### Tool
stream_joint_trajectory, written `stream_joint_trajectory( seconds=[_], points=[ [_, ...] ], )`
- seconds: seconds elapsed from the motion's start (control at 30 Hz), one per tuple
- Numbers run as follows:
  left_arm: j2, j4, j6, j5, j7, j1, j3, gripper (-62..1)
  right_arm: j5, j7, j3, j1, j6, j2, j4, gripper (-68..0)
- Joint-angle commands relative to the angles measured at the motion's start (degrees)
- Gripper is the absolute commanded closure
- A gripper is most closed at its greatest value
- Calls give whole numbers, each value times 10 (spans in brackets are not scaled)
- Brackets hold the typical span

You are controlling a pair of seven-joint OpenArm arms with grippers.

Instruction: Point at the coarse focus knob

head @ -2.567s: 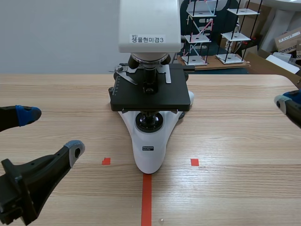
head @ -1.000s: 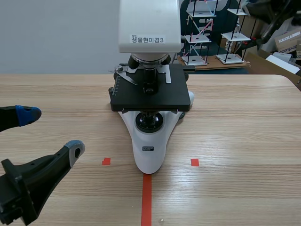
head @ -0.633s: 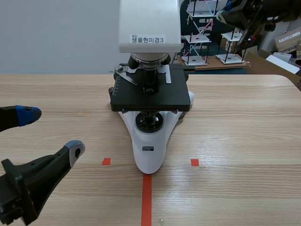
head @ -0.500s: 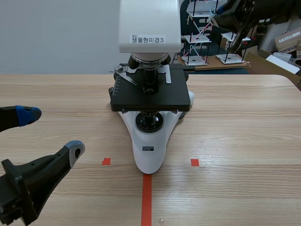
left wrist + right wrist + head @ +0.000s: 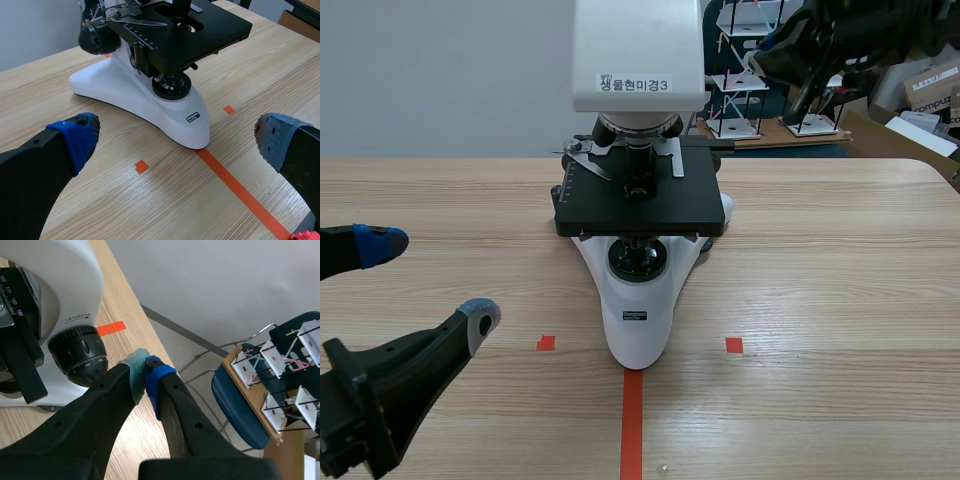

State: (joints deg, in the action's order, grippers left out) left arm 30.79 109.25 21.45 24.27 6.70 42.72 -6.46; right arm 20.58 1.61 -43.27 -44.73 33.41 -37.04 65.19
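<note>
Either side of the microscope [image 5: 638, 320] the table [image 5: 820, 300] offers wide passage — only the black stage [image 5: 640, 205] juts overhead.

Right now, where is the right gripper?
The right gripper is raised at the scene view's upper right, beside the microscope head; its shut jaws sit just beside the black side knob.

Microscope head [image 5: 638, 55] cropped, background racks [image 5: 820, 80] partly hidden

A white label [image 5: 633, 84] on the microscope head [image 5: 638, 40] reads "생물현미경3", the microscope's white arm [image 5: 60, 270] carries "TENSION", the black stage scale [image 5: 12, 300] shows 170, 180, 190, and a cardboard box [image 5: 932, 85] shows "compu", cut off.
</note>
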Motion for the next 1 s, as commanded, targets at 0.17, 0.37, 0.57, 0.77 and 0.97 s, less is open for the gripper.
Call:
stream_joint_trajectory(
  seconds=[0.17,0.37,0.57,0.77,0.97],
  points=[
    [-3,10,1,3,8,3,-3,-623,8,-6,4,-10,-3,2,-2,-15],
    [-3,10,1,3,8,3,-3,-623,17,-6,4,-10,-3,2,-2,-15],
    [-3,10,1,3,8,3,-3,-623,17,-6,4,-10,12,2,-2,-15],
    [-3,10,1,3,8,3,-3,-623,19,-7,4,-10,24,2,-2,-14],
    [-3,10,1,3,8,3,-3,-623,19,-7,4,-10,24,2,-2,-15]
  ],
)
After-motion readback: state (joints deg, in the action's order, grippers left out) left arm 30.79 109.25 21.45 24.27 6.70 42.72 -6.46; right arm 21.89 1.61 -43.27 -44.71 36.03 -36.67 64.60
